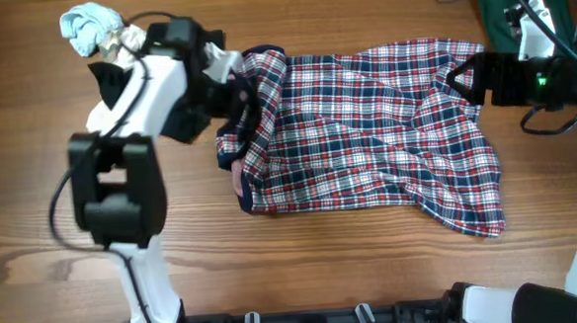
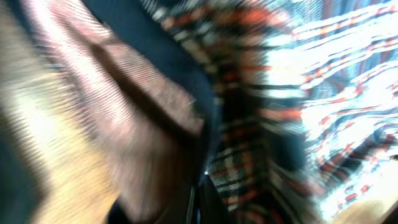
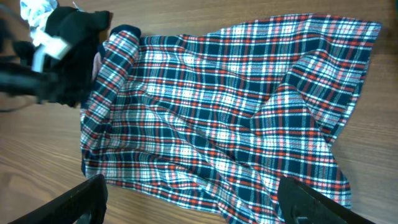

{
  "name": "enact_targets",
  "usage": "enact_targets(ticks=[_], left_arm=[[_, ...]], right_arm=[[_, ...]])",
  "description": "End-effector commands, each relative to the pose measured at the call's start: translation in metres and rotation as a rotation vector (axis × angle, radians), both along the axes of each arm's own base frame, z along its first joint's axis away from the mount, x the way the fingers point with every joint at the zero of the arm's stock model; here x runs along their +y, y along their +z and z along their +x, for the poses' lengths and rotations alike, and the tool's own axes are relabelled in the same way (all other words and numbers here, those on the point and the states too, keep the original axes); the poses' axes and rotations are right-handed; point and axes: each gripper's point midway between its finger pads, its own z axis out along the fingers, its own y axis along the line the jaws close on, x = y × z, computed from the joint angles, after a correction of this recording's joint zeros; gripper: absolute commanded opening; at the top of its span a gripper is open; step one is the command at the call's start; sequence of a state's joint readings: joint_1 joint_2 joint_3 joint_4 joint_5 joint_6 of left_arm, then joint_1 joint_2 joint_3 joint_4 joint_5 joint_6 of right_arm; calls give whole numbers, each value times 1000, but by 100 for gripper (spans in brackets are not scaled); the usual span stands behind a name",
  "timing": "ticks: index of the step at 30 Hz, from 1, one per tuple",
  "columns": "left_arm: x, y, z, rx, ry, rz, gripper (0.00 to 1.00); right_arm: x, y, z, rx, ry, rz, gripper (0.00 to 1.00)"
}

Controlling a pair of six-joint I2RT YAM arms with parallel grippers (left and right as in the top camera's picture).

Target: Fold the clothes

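Even, soft, bright light overhead and at the right wrist, faint shadows under the soft red, white and navy plaid garment (image 1: pixel 366 138), left-wrist view badly motion-blurred.

No text, label or number can be read anywhere

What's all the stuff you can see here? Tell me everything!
garment: 1, red, white and navy plaid, lying crumpled mid-table
rag: 1, white and pale blue, bunched at the far left
green thing: 1, dark green, far right, partly out of view
table: 1, brown wood, under everything
left hand: 1, black, at the garment's left edge, grip unclear
right hand: 1, black, open, at the garment's right edge
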State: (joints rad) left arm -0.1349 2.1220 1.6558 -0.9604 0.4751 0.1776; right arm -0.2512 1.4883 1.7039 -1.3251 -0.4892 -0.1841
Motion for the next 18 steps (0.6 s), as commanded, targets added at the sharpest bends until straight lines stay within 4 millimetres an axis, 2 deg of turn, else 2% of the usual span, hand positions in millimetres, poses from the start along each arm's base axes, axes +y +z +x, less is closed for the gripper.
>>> enact_targets(ticks=[1, 2, 4, 7, 9, 11, 12, 16, 17, 18], left_arm=[[26, 79, 4, -151, 64, -10, 4], [41, 93, -1, -161, 98, 4, 4], [64, 97, -11, -134, 142, 53, 4], [109, 82, -35, -21, 211, 223, 4], [130, 80, -42, 22, 273, 266, 4], [162, 76, -49, 74, 421, 363, 4], [186, 75, -57, 122, 543, 408, 4], [222, 75, -65, 170, 721, 382, 4], [224, 76, -64, 171, 732, 360, 14], [224, 76, -64, 172, 737, 340, 46]], right_arm=[[-1, -5, 2, 14, -4, -5, 88], [-1, -5, 2, 13, -3, -5, 88], [-1, -5, 3, 12, -2, -6, 88], [-1, -5, 3, 11, -1, -7, 88], [-1, -5, 3, 12, -1, -7, 88], [-1, -5, 3, 11, -1, -7, 88], [-1, -5, 3, 10, -1, -7, 88], [-1, -4, 3, 7, -1, -8, 89], [-1, -4, 3, 8, -1, -8, 89], [-1, -4, 4, 6, -1, -8, 91]])
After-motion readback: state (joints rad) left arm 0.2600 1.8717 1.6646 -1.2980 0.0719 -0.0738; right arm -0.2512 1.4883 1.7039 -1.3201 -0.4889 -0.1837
